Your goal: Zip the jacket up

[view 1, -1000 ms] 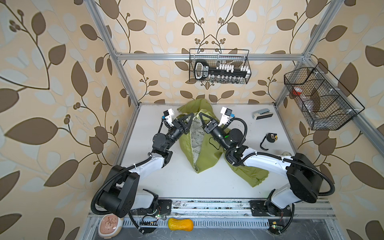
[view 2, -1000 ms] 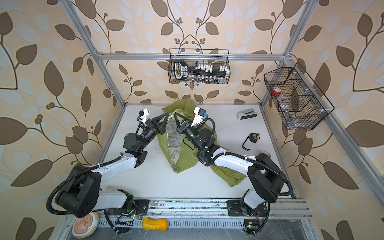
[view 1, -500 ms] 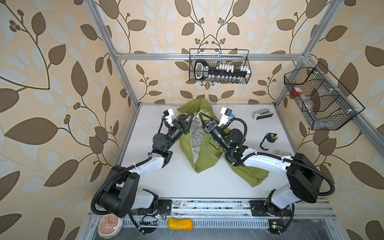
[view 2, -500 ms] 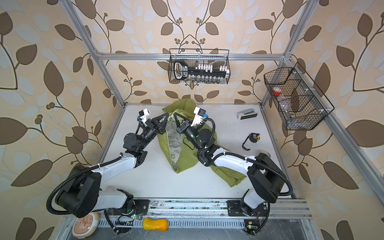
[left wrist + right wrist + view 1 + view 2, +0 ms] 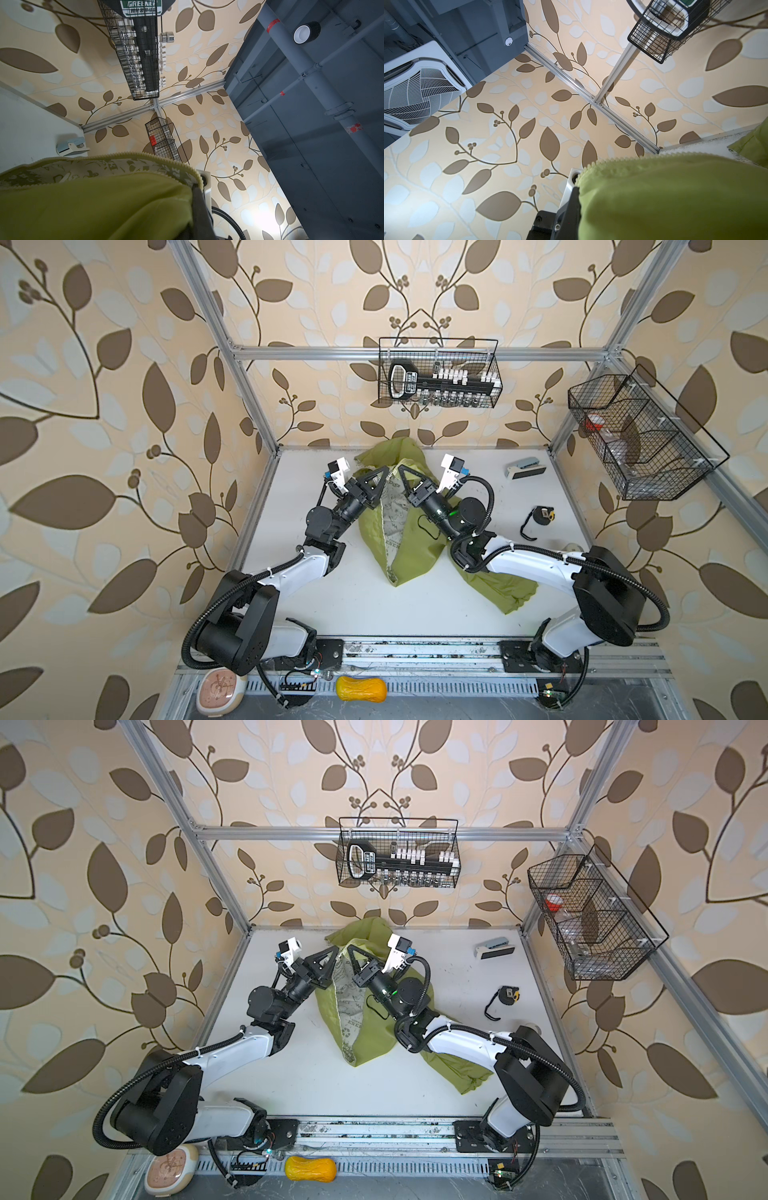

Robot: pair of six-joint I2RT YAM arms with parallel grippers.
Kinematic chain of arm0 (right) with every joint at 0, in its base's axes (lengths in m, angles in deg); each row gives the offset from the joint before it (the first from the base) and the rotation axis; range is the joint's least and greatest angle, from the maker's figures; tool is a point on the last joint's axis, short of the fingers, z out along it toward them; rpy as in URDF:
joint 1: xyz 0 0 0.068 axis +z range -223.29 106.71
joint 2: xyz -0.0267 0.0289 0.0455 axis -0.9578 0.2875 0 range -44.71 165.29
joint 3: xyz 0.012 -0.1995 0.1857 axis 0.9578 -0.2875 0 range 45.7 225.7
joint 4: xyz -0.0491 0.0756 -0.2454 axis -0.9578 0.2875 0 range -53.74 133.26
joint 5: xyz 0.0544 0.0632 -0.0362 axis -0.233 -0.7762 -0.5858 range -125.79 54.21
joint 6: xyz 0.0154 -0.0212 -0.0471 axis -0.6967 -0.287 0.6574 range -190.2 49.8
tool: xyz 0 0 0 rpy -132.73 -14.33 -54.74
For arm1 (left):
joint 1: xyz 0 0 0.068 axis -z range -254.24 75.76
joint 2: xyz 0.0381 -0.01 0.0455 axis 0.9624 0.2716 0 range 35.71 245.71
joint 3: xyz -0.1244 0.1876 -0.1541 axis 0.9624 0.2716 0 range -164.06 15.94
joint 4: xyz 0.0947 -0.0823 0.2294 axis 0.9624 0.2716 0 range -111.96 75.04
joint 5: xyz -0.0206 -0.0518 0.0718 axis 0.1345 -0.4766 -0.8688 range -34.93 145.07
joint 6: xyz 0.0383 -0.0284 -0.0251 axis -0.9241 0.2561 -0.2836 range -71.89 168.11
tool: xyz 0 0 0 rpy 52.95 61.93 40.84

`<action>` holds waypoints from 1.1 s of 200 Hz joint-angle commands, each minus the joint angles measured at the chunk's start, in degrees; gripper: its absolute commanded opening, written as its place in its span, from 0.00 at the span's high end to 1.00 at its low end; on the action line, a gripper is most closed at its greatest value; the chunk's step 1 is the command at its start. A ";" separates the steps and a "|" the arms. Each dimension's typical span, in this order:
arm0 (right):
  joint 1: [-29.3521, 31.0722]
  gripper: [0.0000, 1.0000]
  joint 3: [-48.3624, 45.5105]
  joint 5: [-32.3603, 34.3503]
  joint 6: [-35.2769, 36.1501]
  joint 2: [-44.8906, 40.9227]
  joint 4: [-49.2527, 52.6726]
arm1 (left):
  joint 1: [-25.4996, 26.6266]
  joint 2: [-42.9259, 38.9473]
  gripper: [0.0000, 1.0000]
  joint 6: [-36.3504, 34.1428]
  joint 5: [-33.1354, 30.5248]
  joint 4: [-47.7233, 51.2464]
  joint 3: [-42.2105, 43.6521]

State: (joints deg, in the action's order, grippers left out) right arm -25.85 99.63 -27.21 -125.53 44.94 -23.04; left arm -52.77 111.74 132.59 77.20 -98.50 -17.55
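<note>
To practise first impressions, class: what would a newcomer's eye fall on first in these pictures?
The olive-green jacket at mid-table, open down its front with printed lining showing. The left pincer and right pincer each pinch a zipper edge near its far end, tips almost meeting. Leaf wallpaper covers every wall.

1. A pale stapler lies near the counter's far right corner.
2. A black tape measure lies near the right edge.
3. A wire basket hangs above the far edge.
4. A second basket hangs above the right edge.
</note>
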 commanded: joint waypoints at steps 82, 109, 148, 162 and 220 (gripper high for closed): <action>-0.43 1.00 -0.76 0.56 -0.70 -0.25 -1.51 | 0.58 -1.77 1.00 -0.53 0.94 -4.87 -0.55; -0.42 1.00 -0.78 0.47 -0.83 0.00 -1.52 | 0.58 -1.81 1.00 -0.49 0.90 -4.91 -0.65; -0.33 1.00 -0.77 0.19 -0.92 0.18 -1.53 | 0.59 -1.93 1.00 -0.43 0.81 -4.95 -0.63; -0.33 1.00 -0.82 0.21 -0.96 0.18 -1.58 | 0.59 -1.94 1.00 -0.46 0.81 -4.91 -0.82; -0.29 1.00 -0.78 -0.04 -0.92 0.23 -1.52 | 0.59 -2.17 1.00 -0.40 0.81 -5.02 -1.07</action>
State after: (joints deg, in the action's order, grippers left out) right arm -26.18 99.52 -27.23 -125.72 44.94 -23.04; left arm -52.77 111.71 132.59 77.20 -98.50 -17.55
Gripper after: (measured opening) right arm 0.047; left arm 0.045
